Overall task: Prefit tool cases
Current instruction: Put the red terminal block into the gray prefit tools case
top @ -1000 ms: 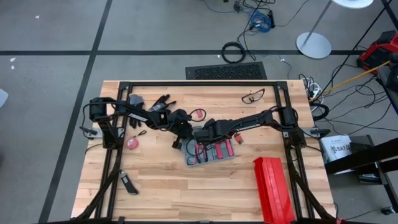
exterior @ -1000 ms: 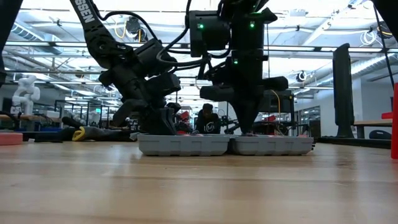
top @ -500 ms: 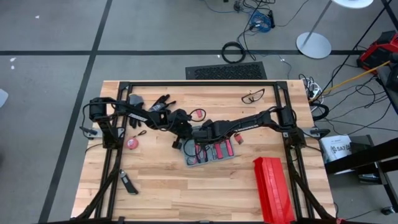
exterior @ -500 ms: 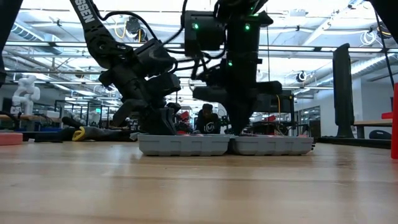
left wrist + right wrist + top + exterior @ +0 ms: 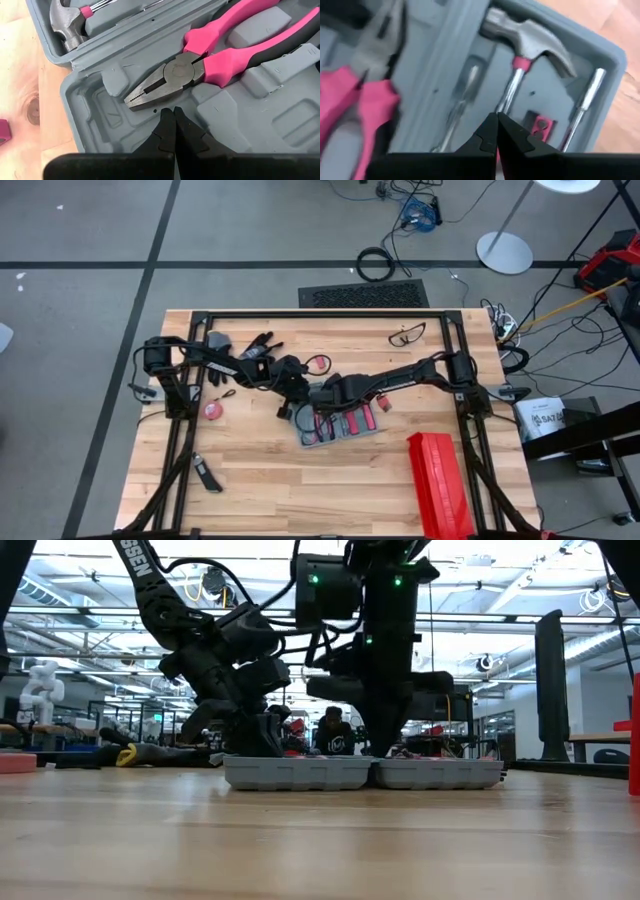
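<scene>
Tool case point(image 5: 338, 424) lies open mid-desk; I have the left gripper point(image 5: 174, 116) pinched together by the pliers point(image 5: 200, 65), right gripper point(image 5: 496, 122) likewise over the hammer point(image 5: 530, 47). Seating tools, I judge; next, press the hammer into its slot.

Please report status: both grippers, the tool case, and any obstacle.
Left gripper shut, over pliers. Right gripper shut, over hammer. Tool case open, flat on table. Nothing in the way.

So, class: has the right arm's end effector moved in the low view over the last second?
Yes. The right end effector has drifted slightly left along the open tool case, which has stayed put on the table.
</scene>
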You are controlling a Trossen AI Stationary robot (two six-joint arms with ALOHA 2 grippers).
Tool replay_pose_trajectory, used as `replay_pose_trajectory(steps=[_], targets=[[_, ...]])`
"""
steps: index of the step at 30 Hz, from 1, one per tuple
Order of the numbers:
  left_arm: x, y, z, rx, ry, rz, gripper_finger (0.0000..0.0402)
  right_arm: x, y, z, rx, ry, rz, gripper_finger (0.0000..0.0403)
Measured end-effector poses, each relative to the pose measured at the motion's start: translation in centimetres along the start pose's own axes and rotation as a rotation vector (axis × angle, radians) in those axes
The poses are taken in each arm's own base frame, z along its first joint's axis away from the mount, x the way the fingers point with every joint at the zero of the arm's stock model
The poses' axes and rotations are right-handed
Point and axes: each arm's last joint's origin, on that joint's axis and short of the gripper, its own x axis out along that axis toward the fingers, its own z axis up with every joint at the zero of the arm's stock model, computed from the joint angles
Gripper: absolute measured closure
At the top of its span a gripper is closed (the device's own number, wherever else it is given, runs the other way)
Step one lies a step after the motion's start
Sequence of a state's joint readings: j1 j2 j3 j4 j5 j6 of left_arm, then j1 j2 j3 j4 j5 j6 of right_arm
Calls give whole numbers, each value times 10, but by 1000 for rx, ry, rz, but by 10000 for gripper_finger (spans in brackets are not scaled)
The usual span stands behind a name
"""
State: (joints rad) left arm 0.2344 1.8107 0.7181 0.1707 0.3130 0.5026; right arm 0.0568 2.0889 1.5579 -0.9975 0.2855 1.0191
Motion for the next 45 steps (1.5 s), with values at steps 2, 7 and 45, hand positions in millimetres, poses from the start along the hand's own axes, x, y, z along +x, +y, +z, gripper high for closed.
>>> replay_pose_trajectory(steps=[2, 7, 45], targets=[[0, 0, 0, 0, 0, 0, 402, -2, 1, -1, -8, -1, 5, 403], [0, 0, 0, 0, 0, 0, 402, -11, 0, -2, -42, 27, 14, 403], [0, -1, 0, -1, -10, -21, 402, -22, -25, 1, -36, 60, 86, 403]])
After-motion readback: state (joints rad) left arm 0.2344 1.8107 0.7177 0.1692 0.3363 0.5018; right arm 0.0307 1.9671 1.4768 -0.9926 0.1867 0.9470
